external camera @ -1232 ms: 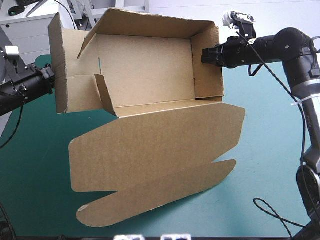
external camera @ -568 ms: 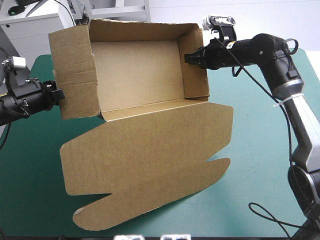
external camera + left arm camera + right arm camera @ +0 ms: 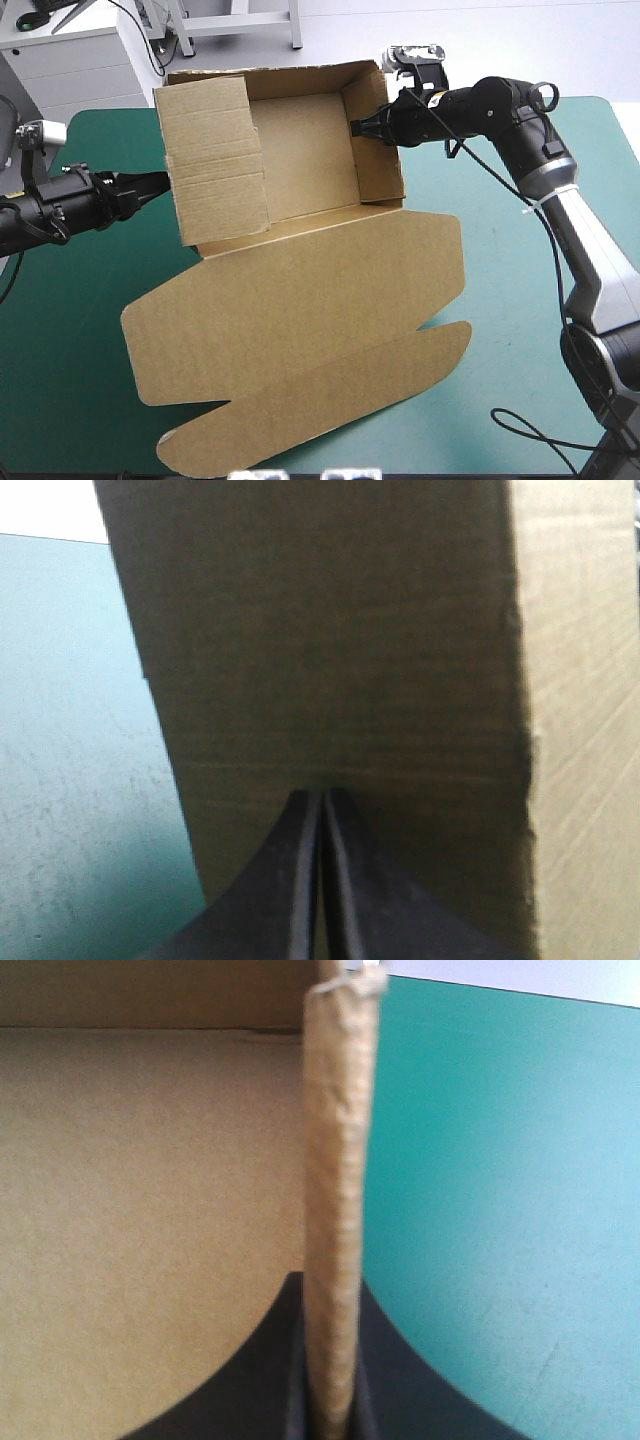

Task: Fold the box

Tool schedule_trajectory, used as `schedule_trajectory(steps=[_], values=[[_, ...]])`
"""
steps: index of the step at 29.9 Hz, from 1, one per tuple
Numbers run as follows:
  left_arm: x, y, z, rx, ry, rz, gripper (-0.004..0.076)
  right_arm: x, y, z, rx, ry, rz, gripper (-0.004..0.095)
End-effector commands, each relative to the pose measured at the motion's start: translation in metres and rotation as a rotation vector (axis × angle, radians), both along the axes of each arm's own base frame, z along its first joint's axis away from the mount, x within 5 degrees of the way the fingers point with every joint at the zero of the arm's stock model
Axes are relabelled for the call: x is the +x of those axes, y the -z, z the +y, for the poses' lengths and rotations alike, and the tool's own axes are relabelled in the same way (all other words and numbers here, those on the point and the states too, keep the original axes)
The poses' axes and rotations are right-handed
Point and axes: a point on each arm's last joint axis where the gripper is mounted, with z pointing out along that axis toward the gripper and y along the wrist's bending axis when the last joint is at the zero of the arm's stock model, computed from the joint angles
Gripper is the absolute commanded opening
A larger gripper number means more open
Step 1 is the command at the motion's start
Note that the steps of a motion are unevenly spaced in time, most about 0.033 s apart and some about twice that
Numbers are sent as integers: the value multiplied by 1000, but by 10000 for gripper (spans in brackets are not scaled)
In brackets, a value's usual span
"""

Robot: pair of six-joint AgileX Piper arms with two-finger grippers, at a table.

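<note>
The brown box (image 3: 300, 150) is tipped up at the far side of the table, its open inside facing the high view, with its walls raised. Its lid (image 3: 300, 320) lies flat on the teal-green cover (image 3: 60, 330), reaching toward the near edge. My left gripper (image 3: 160, 183) is shut, and its tips (image 3: 320, 798) touch the outer face of the left wall (image 3: 330, 630). My right gripper (image 3: 362, 127) is shut on the right wall. That wall (image 3: 338, 1110) runs edge-on between its fingers (image 3: 330, 1295).
The lid's rounded front flap (image 3: 330, 400) ends close to the table's near edge. Bare teal-green cover shows left of the lid and on the right side (image 3: 510, 300), under my right arm. White furniture (image 3: 70, 50) stands beyond the far left corner.
The box has shifted toward the left and near side, and its left wall has swung inward. My right gripper moved left with its wall. My left gripper's tips came forward to the left wall's outer face.
</note>
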Motion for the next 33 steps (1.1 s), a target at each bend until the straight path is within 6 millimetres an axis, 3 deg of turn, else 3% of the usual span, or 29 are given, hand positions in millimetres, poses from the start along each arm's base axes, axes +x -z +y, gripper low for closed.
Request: schedule_trajectory(steps=[1,8,12,20,29,33], values=[[-13,-15,-10,-38,70,-36,45,-15,-35,-2,94,16,-111,-15],[-13,-15,-10,-42,69,-33,334,-9,-20,13,21,0,-108,-15],[-12,-13,-9,-28,59,-13,451,-5,-14,20,31,4,-101,-15],[-12,-5,-5,3,10,75,459,-6,-15,28,35,-2,-125,-12],[-11,2,-9,84,8,117,456,-11,-8,53,25,-19,-130,-11],[-9,11,-6,160,-70,197,414,-13,-5,65,18,-35,-129,-10]])
